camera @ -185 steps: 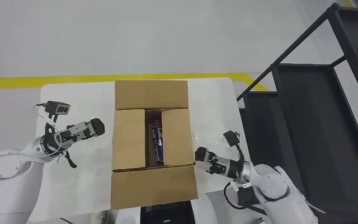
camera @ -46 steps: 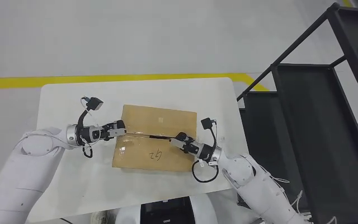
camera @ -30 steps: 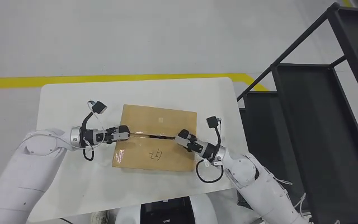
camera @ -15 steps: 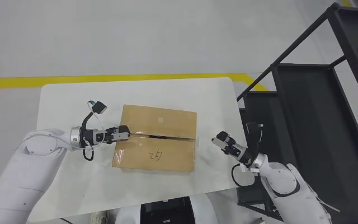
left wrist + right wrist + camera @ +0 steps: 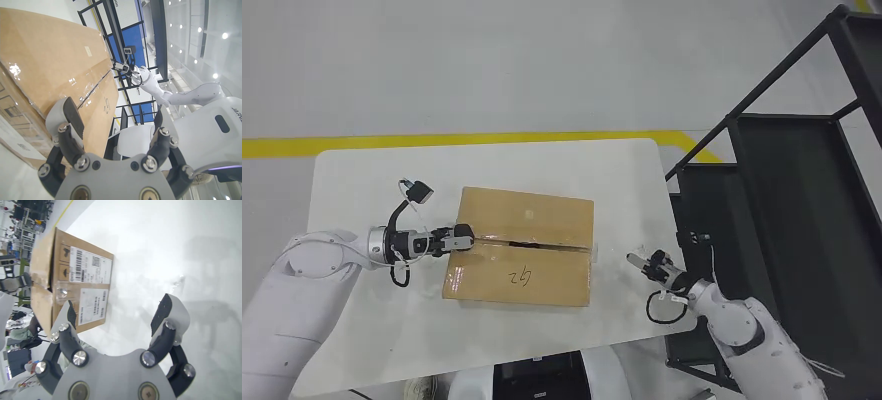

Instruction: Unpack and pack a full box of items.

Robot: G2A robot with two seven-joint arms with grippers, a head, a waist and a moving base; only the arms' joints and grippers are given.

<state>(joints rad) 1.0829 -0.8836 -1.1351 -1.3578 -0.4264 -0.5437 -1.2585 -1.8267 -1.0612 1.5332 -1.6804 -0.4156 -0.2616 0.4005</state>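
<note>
Cardboard box (image 5: 522,245) sits at the centre of the top view, on the white table (image 5: 362,180). Its top flaps are closed and meet in a seam running left to right. A short dark gap shows along the seam right of centre. The contents are hidden. There is a handwritten mark on the near flap, too small to read with confidence. Clear tape glints along the seam in the left wrist view (image 5: 47,56). The right wrist view shows the box's end face (image 5: 75,275) with printed labels and a dark slit where the flaps meet at that end.

Left gripper (image 5: 464,240) is at the box's left edge, level with the seam. In its own view (image 5: 115,113) the fingers are spread with nothing between them. One pad (image 5: 72,113) lies over the box's top by the seam; I cannot tell whether it touches.

Right gripper (image 5: 634,260) is to the right of the box, clearly apart from it, near the table's right edge. Its fingers are spread and empty over the table (image 5: 118,306), with a small piece of clear plastic or tape lying nearby.

A yellow floor line (image 5: 442,145) runs behind the table. A dark metal frame (image 5: 782,180) at the right of the frame is cut off by the frame edge.
</note>
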